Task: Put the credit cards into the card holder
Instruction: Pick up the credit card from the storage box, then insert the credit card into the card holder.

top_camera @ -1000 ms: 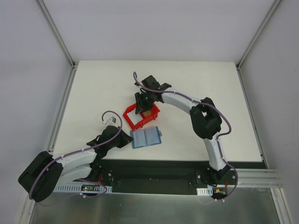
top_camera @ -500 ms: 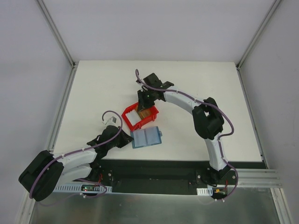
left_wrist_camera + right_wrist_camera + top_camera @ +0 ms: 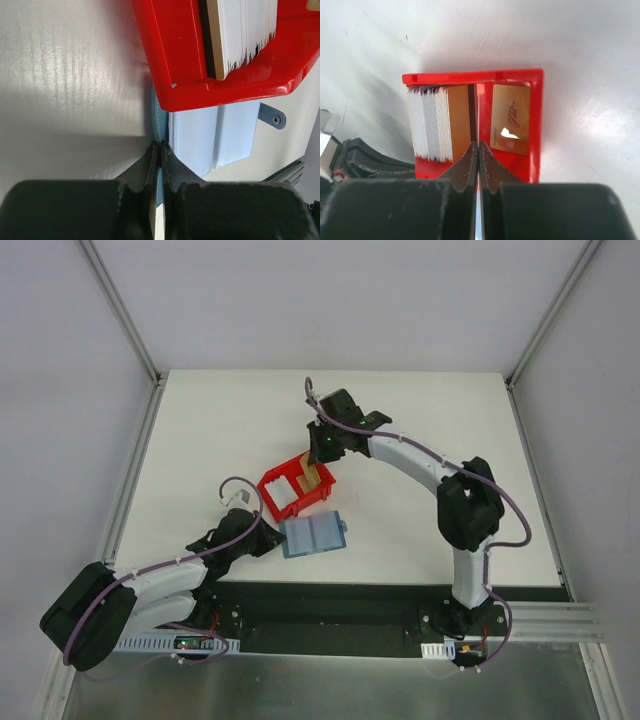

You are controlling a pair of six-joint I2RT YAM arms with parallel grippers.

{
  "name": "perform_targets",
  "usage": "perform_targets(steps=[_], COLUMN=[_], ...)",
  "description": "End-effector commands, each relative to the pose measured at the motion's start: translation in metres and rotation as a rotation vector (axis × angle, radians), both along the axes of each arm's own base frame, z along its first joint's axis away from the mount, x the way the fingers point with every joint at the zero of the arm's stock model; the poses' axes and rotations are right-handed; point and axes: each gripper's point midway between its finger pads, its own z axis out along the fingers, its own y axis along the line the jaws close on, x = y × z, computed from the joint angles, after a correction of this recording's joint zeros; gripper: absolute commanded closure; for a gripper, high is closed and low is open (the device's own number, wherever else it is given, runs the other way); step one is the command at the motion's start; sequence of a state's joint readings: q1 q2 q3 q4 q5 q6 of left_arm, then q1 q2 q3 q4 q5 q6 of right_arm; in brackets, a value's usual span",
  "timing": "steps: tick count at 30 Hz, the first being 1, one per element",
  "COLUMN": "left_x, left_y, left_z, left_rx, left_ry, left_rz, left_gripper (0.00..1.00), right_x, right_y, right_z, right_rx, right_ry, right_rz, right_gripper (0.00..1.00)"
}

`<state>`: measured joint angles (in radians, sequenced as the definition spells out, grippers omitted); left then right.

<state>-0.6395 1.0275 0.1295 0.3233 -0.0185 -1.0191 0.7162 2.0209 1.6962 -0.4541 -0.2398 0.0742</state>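
Pinching wallet edge, left gripper is closed; right gripper is closed on one card, edge-on, over bin.

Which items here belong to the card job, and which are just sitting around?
Job:
- cards, stacked on edge in the bin
- gold card, beside the stack
- wallet, open on the table
- left end effector, shut on the wallet's edge
- right end effector, shut, over the bin

Just there:
- bin, only holding the cards
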Motion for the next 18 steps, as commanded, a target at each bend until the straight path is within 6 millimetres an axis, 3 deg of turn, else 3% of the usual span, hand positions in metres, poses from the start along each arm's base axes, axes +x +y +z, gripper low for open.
perform_targets(steps=[1,6,12,18], left_x=[-0.04,-0.04,-0.042,-0.045], left_y=[0.033,0.025,0.014,0.009], left_z=[-0.046,-0.044,-0.045,-0.047], left_rx=[0.183,0.17,0.156,0.138], left_ry=[0.168,0.164,0.181,0.202], left_rz=[-0.054,-0.109,-0.175,-0.199], left_gripper=[1.0,1.0,1.0,1.0], right_x=[0.008,-0.031,-0.088,-0.111], right_y=[-0.02,-0.037,-0.047,-0.056], right_z=[0.076,0.084,0.057,0.003], right_rx=[0.111,0.226,0.416,0.397], right_ry=[-0.172,-0.126,0.023,0.129], right_rz=[-0.077,-0.102,-0.154,-0.241], right_gripper=[1.0,1.0,1.0,1.0])
